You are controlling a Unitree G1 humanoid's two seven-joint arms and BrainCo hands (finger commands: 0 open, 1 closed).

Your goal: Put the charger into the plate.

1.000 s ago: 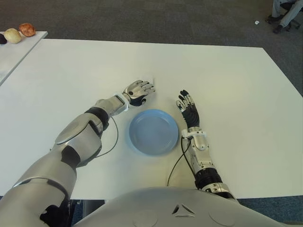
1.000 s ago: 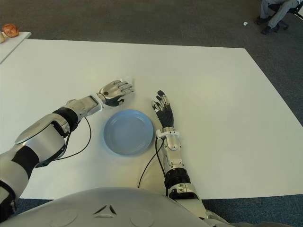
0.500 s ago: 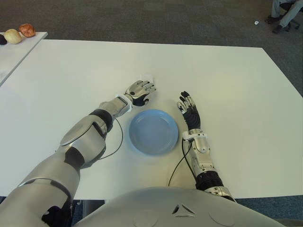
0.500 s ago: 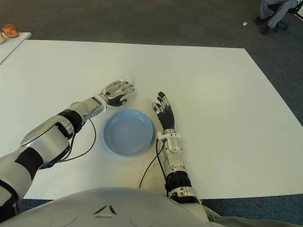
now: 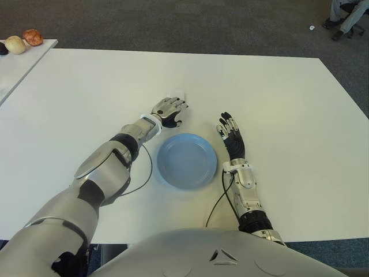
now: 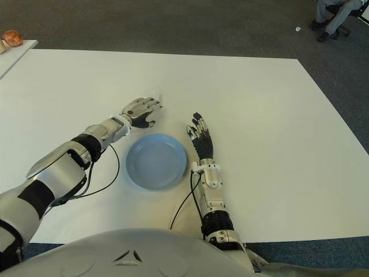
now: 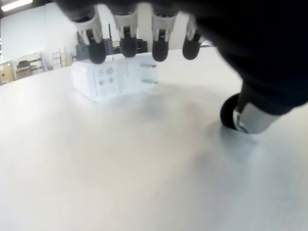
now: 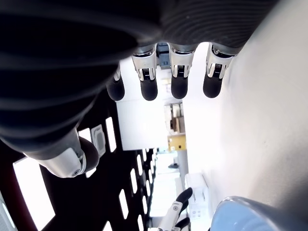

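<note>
Charger [image 7: 113, 81]: small white block with metal prongs, lying on the table [image 5: 288, 104] just beyond the left hand [image 5: 168, 109], fingertips [image 7: 127, 48] spread above it and gripping nothing; plate [image 5: 187, 160] sits empty close by. Judged light, rigid and smooth-sided, so likely to skate if nudged — best pinched across the flat faces, clear of the prongs. Eye views mostly hide it behind the hand; right hand [image 5: 232, 134] idle, fingers extended, right of the plate.

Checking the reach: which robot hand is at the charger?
The left robot hand, open, fingertips over the white charger. The right robot hand shows beside the blue plate.
</note>
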